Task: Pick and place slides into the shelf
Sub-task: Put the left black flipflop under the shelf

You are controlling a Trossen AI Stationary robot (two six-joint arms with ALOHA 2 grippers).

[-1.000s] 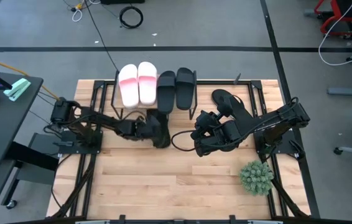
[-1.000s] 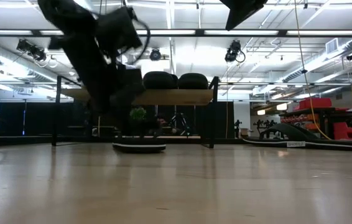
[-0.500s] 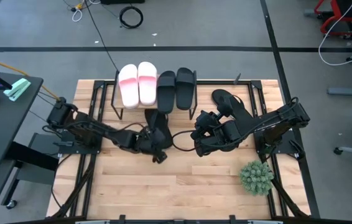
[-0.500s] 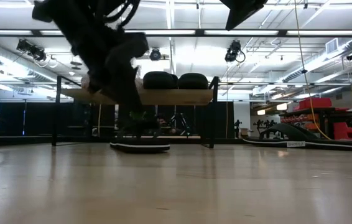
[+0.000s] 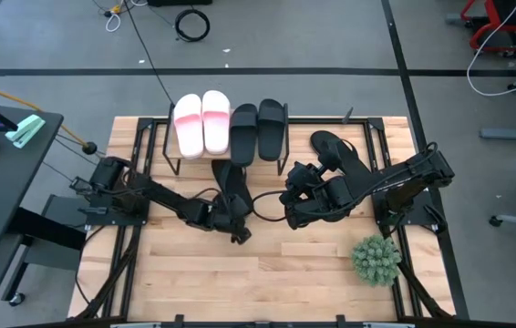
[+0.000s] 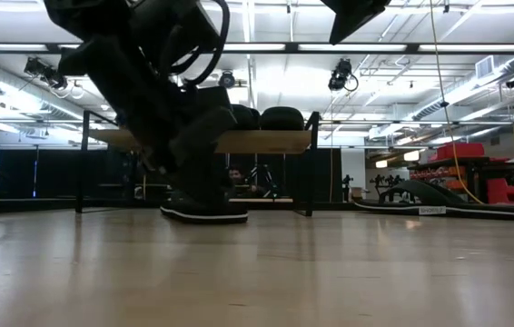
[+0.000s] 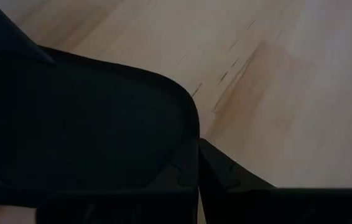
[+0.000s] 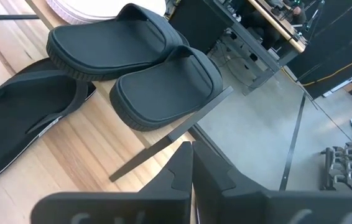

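Two pale pink slides (image 5: 201, 123) and two black broad-band slides (image 5: 258, 129) lie on the shelf's top board (image 6: 266, 141). One thin black flip-flop (image 5: 229, 182) lies flat on the table with its far end at the shelf's front (image 6: 204, 215). My left gripper (image 5: 238, 230) is shut and low over the flip-flop's near end. The second flip-flop (image 5: 335, 150) lies flat on the table right of the shelf. My right gripper (image 5: 293, 200) is shut and waits near it (image 8: 192, 149), touching nothing. My left gripper (image 7: 199, 146) is shut with nothing showing between its fingertips. The flip-flop's rounded end (image 7: 163, 99) overlaps one finger in the left wrist view. I cannot tell whether it touches it.
A spiky green plant ball (image 5: 375, 258) stands near the table's right near corner. A black cable loops above the table between the two grippers (image 5: 263, 208). Bare wood stretches toward the near edge.
My left gripper has moved toward the near edge and slightly right as the arm stretched out, uncovering most of the flip-flop in front of the shelf. The flip-flop shifted a little on the table and then lay still. The right arm has kept still.
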